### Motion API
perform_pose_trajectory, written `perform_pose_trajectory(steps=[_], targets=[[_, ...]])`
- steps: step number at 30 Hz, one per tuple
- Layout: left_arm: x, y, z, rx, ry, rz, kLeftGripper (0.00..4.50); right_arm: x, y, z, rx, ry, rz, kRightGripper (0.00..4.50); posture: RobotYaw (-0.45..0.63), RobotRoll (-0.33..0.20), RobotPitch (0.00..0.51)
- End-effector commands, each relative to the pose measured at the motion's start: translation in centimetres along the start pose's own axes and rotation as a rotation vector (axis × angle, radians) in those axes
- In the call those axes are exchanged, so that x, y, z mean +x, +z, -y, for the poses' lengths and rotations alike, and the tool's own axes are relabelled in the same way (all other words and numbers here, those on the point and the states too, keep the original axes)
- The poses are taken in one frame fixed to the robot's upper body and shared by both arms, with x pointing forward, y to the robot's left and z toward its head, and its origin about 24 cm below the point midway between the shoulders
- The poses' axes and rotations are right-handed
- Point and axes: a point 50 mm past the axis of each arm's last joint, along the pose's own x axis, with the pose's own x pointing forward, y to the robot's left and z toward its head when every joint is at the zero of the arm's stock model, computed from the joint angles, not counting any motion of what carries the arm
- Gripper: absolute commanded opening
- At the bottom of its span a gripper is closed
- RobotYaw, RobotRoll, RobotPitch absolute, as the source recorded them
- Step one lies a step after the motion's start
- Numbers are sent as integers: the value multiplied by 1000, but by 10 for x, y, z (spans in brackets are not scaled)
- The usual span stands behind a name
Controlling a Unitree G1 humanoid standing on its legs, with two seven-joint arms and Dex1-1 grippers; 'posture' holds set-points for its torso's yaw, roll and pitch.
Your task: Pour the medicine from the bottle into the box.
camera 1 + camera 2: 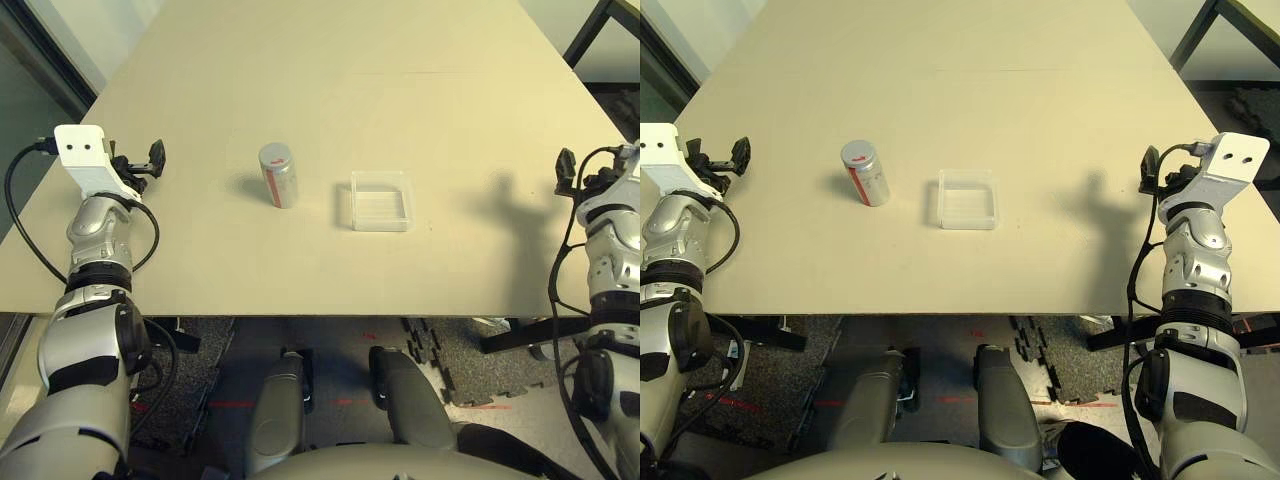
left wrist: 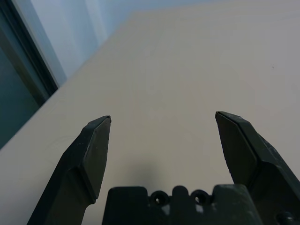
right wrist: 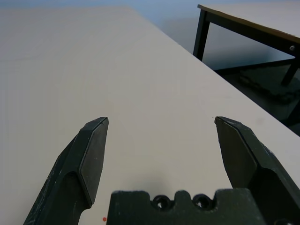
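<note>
Left eye view puts the bottle [image 1: 279, 174] upright near the middle of the pale, matte surface [image 1: 330, 60], with the box [image 1: 381, 200] just beside it toward my right, the two apart and not touching. The bottle is a small silvery-grey cylinder with a red and white label and a round grey cap that looks closed. I judge it light and rigid, with a smooth wall that could slip, so I would take it around the mid-body, below the cap, squeezing across its width. The box is a shallow square tray of clear plastic with rounded corners; it looks thin and very light, likely to skate if bumped, and I see nothing in it. My left gripper [image 1: 152, 158] hovers near the surface's left edge, well apart from the bottle.

Right eye view shows my right gripper [image 1: 1152, 168] near the right edge, well apart from the box, casting a shadow on the surface.

Left wrist view has my two black fingers [image 2: 91, 154] spread wide with nothing between them, bare beige surface ahead.

Right wrist view is much the same: fingers [image 3: 89, 159] wide apart and holding nothing, smooth surface beyond, and a dark-legged second table [image 3: 248, 23] off to the side.
</note>
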Motion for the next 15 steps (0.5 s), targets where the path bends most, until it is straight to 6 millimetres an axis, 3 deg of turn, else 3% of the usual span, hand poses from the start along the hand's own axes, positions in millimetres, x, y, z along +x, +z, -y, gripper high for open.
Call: perform_pose_trajectory(steps=[1, 9, 15], targets=[[-4, -5, -6, 4, 16, -22, 4475, -2, 3, 4, 6, -7, 12, 4500, -85, 0, 210], [7, 3, 12, 6, -74, -7, 4475, 3, 21, -8, 4, 56, 48, 4500, -112, 0, 204], [9, 11, 27, -10, -321, -18, 4475, 4, 36, -23, -37, 293, -15, 4500, -116, 0, 188]])
